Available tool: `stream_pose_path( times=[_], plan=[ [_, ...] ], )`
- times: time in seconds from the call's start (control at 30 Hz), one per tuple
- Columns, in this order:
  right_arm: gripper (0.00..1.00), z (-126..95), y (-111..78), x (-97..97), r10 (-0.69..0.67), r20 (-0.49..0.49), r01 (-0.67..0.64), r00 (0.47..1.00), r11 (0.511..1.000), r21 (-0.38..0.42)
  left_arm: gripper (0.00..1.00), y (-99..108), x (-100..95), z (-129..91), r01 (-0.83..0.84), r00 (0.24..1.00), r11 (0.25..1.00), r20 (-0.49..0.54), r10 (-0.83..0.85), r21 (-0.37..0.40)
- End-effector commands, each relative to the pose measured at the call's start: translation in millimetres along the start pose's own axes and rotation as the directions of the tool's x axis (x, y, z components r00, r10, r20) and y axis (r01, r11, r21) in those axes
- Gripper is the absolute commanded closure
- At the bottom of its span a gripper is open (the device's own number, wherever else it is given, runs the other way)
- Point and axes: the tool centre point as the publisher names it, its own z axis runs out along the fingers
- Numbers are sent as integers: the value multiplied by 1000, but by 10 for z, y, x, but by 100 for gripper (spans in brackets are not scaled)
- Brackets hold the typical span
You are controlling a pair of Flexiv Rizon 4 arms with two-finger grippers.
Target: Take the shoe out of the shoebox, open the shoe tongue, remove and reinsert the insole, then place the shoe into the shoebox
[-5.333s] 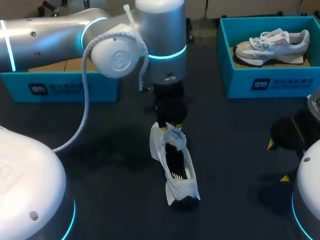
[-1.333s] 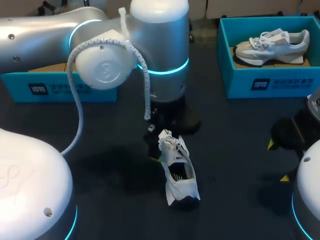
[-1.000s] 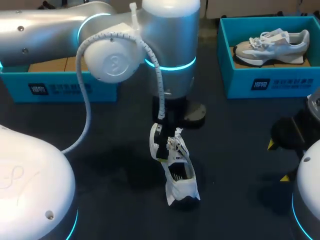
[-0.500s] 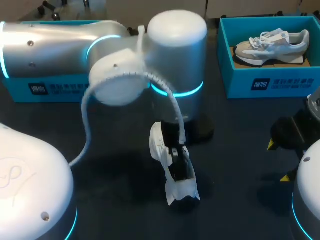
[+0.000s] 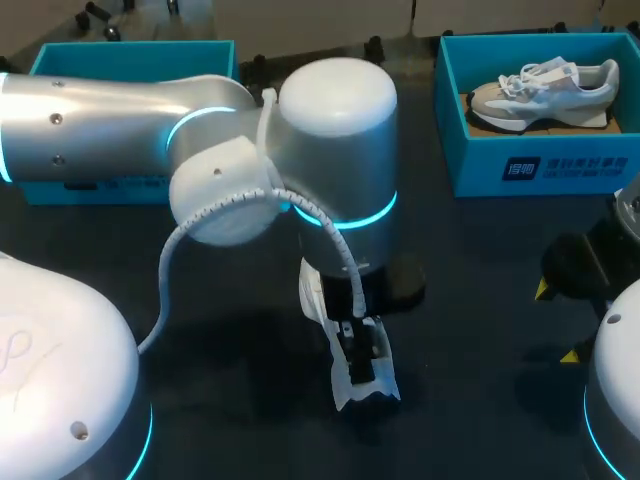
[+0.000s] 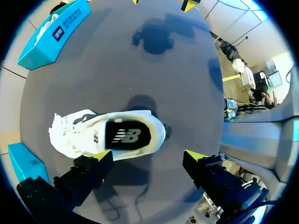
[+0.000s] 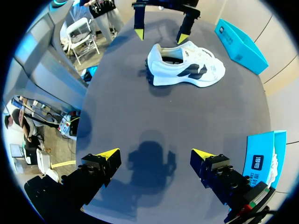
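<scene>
Dark table (image 5: 480, 300), with the white shoe (image 6: 107, 137) standing on it. My left claw (image 6: 148, 155) hung just above the shoe, wide open, empty. Seemed light, floppy; I'd pinch the heel rim.

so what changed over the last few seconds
The left gripper moved from the lace end of the white shoe along it toward the heel, nearer the robot, and now hangs open over the insole, holding nothing. The shoe, the right gripper and the boxed shoe stayed put.
</scene>
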Motion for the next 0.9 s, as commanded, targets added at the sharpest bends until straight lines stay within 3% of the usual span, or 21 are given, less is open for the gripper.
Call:
stream_pose_path(
  times=[0.03,0.47,0.9],
  plan=[
    [0,1,-5,22,0,4,0,1000,1000,0,0,-156,97,243,15,999,1000,31,-15,-16],
    [0,1,-5,22,0,4,0,1000,1000,0,0,-295,124,533,32,999,999,38,-31,-29],
    [0,1,-5,22,0,4,0,1000,1000,0,3,-244,161,736,19,999,999,46,-17,-50]
  ],
)
